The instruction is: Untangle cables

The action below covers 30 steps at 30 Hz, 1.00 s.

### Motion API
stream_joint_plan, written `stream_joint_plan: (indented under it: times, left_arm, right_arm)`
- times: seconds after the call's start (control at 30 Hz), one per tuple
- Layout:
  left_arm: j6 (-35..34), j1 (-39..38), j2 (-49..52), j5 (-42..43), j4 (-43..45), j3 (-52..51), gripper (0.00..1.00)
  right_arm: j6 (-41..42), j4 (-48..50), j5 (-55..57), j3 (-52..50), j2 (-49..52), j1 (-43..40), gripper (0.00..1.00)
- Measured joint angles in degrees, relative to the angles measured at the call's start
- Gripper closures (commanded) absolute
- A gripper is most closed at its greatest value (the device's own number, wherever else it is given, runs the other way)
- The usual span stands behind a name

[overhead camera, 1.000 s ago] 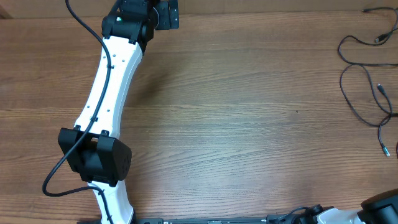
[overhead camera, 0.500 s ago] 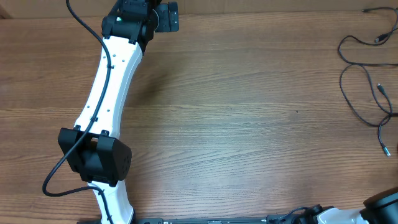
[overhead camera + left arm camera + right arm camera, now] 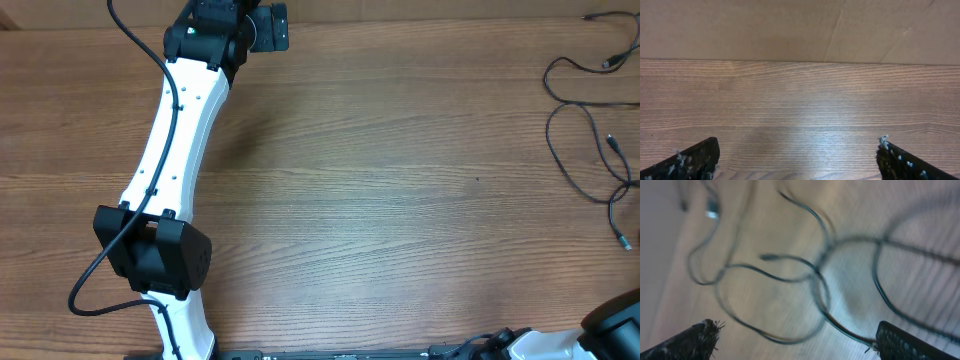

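The wooden table (image 3: 400,200) fills my overhead view, and a plain brown board (image 3: 765,30) backs its far edge in the left wrist view. Starting at the left, the left arm (image 3: 180,130) reaches from 7 o'clock up to 11 o'clock. The left gripper (image 3: 799,155) hangs there over bare wood, jaws spread wide, nothing between them. I see nothing lying on the middle of the table.

The cables (image 3: 560,150) lie at the far right, from about 2 o'clock to 3 o'clock, in loose thin black loops that run off the frame edge. I count at least 3 small plug ends (image 3: 612,143) there. The right gripper (image 3: 800,342) is out of the overhead view. Its own camera is blurred, yet it shows both fingers (image 3: 690,342) far apart above the cords, released and gripping nothing. Under it the strands cross each other at several spots.

I judge the job part done at best. The cords are spread out and not knotted tight, but the crossings are there and the strands are not yet laid apart.
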Motion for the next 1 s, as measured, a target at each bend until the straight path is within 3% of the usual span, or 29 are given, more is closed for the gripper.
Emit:
stream_joint_plan:
  times: [0.13,0.3,0.57,0.77,1.0]
  left_arm:
    - [0.0,0.0,0.0,0.0,0.0,0.0,0.0]
    - [0.0,0.0,0.2,0.7,-0.7,0.0,0.0]
    - [0.0,0.0,0.2,1.5,-2.2,0.0,0.0]
    - [0.0,0.0,0.2,1.5,-2.2,0.0,0.0]
    - [0.0,0.0,0.2,1.5,-2.2,0.0,0.0]
  right_arm:
    - [-2.3,-5.5,4.5,11.5,0.0,3.9,0.0]
    - [-3.9,-8.3,11.1,15.4,-0.4,7.3,0.0]
    - [11.1,-20.6,29.9,15.0,7.8,6.3,0.0]
    - [18.4,-21.0,28.7,13.9,10.3,6.6,0.0]
    - [20.3,-19.9,24.5,14.6,10.2,10.5,0.0]
